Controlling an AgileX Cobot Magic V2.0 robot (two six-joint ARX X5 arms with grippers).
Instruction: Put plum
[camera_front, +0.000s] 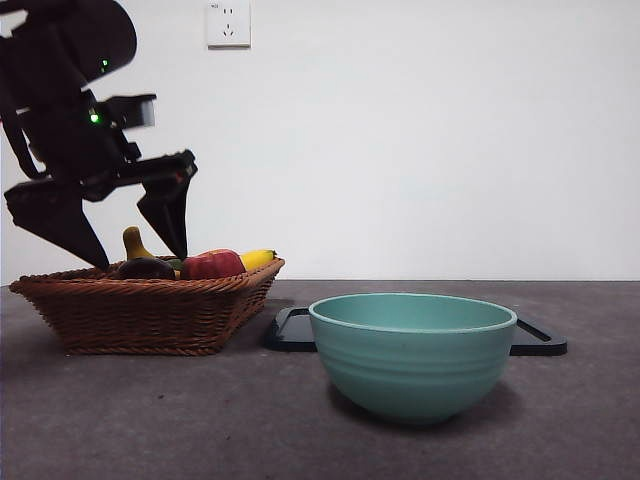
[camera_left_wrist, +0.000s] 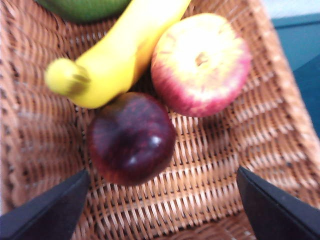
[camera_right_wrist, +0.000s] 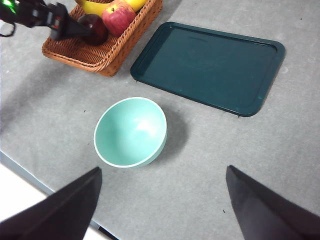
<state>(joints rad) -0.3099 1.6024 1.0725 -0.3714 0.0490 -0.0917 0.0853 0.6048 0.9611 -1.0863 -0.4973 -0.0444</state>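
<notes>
The plum (camera_left_wrist: 131, 137) is dark maroon and glossy and lies in the wicker basket (camera_left_wrist: 215, 165) beside a red-yellow apple (camera_left_wrist: 200, 62) and a banana (camera_left_wrist: 112, 57). My left gripper (camera_left_wrist: 162, 210) hangs open just above the basket, its jaws spread to either side of the plum and not touching it. In the front view this gripper (camera_front: 135, 255) dips to the basket (camera_front: 150, 310) over the plum (camera_front: 146, 268). From high above, the right wrist view shows the plum (camera_right_wrist: 93, 27) in the basket (camera_right_wrist: 100, 52). My right gripper (camera_right_wrist: 160, 200) stays open above the table.
A teal bowl (camera_front: 412, 350) stands in front at the middle, also visible as the bowl (camera_right_wrist: 131, 132). Behind it lies a dark flat tray (camera_right_wrist: 207, 67). A green fruit (camera_left_wrist: 82, 7) sits at the basket's far end.
</notes>
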